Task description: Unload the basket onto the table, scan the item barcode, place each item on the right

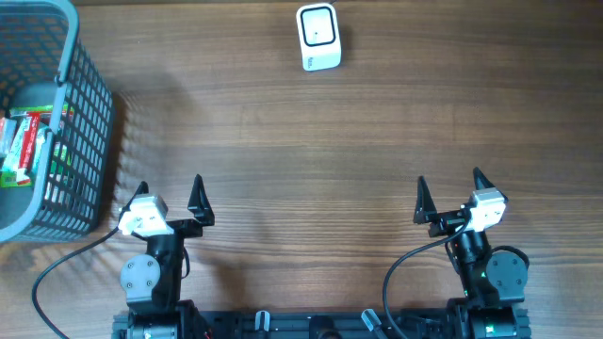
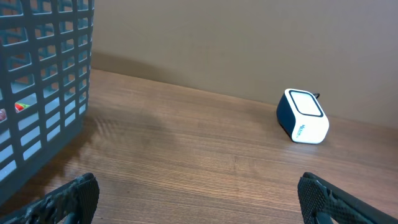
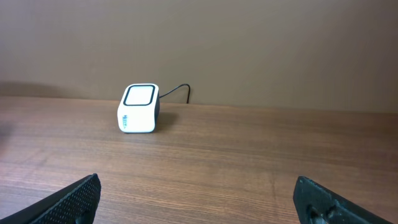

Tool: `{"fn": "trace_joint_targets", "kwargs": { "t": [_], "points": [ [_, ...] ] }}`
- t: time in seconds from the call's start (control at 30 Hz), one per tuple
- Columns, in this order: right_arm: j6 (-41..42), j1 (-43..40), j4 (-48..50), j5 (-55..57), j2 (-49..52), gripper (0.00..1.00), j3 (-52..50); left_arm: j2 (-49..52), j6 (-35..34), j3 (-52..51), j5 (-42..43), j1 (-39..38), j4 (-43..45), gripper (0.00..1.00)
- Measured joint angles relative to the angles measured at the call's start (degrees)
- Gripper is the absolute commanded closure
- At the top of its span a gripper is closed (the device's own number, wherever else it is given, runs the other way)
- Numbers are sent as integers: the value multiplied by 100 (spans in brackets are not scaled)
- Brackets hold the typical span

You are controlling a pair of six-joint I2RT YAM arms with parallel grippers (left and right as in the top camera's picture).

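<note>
The left gripper [image 1: 170,184] and right gripper [image 1: 449,177] wait with jaws apart at 6 o'clock, probably because the item [image 1: 24,143] lies in the basket [image 1: 94,141] at 9 o'clock, scanner [image 1: 317,37] at 12.

One white scanner [image 1: 318,37], one grey basket [image 1: 89,132] — packets [image 1: 24,146] inside, count unclear — and two tools: left tool [image 1: 170,188], right tool [image 1: 450,184].
</note>
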Motion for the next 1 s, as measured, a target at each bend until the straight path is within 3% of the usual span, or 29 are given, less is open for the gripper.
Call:
{"fn": "trace_joint_targets", "kwargs": {
  "t": [0.7, 0.87, 1.0],
  "points": [
    [0, 0, 0, 0, 0, 0, 0, 0, -2, 0, 2, 0, 2, 0],
    [0, 0, 0, 0, 0, 0, 0, 0, -55, -11, 11, 0, 481, 0],
    [0, 0, 0, 0, 0, 0, 0, 2, -164, 203, 179, 0, -140, 0]
  ]
}}
